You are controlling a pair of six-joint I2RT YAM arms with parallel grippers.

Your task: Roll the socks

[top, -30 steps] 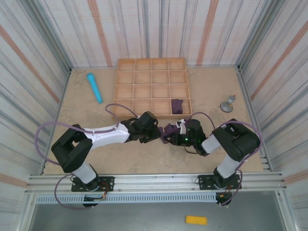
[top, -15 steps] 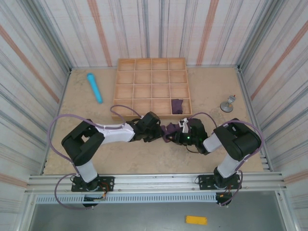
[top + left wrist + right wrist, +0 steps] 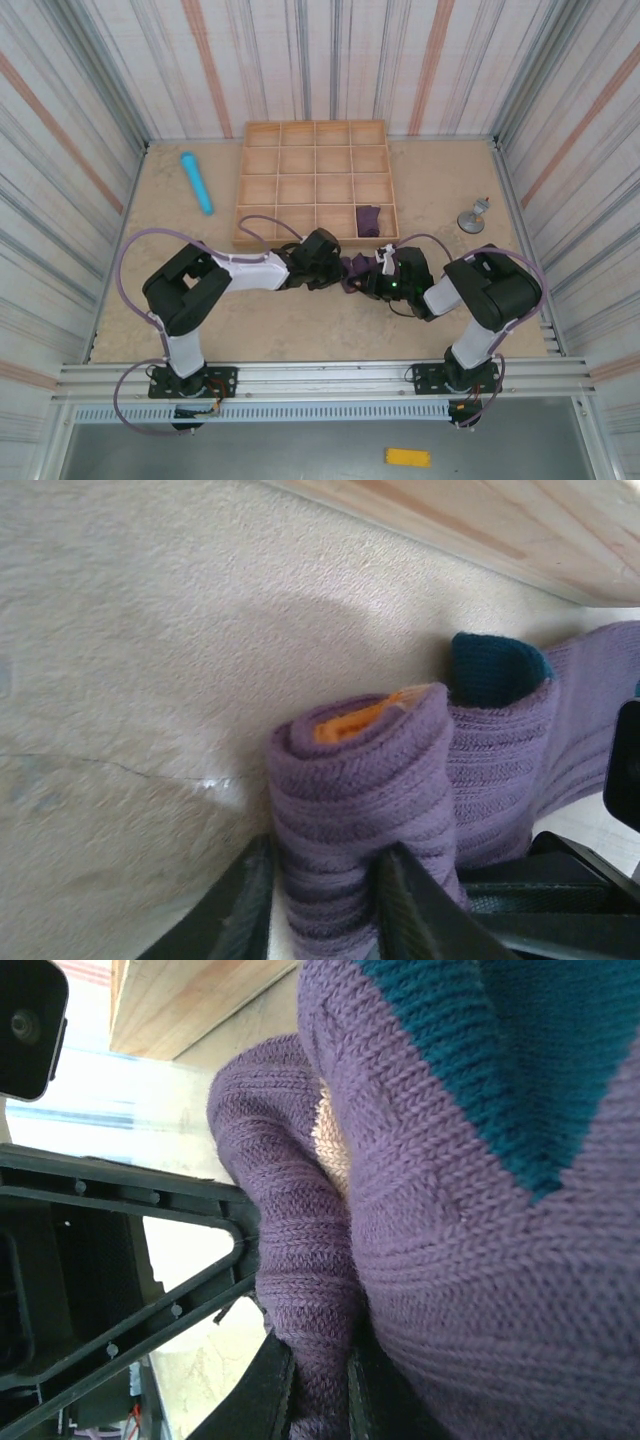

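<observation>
A purple striped sock (image 3: 352,270) lies on the table just in front of the wooden tray (image 3: 316,180), stretched between both grippers. My left gripper (image 3: 322,262) is closing on its rolled end (image 3: 355,800), where an orange accent shows in the coil; the fingers (image 3: 245,910) press both sides of the roll. The teal toe (image 3: 495,665) sits right of the roll. My right gripper (image 3: 383,276) is shut on a purple fold (image 3: 300,1260) of the same sock, beside its teal band (image 3: 500,1050). A second sock (image 3: 368,220) sits bundled in a front-row tray compartment.
A light blue cylinder (image 3: 196,182) lies left of the tray. A small grey metal stand (image 3: 472,217) is at the right. The tray's front wall (image 3: 480,525) runs close behind the sock. Striped walls enclose the table on three sides.
The left arm has reached further right toward the sock, and its jaws are closing onto the rolled end. The right gripper has kept its grip and barely moved.
</observation>
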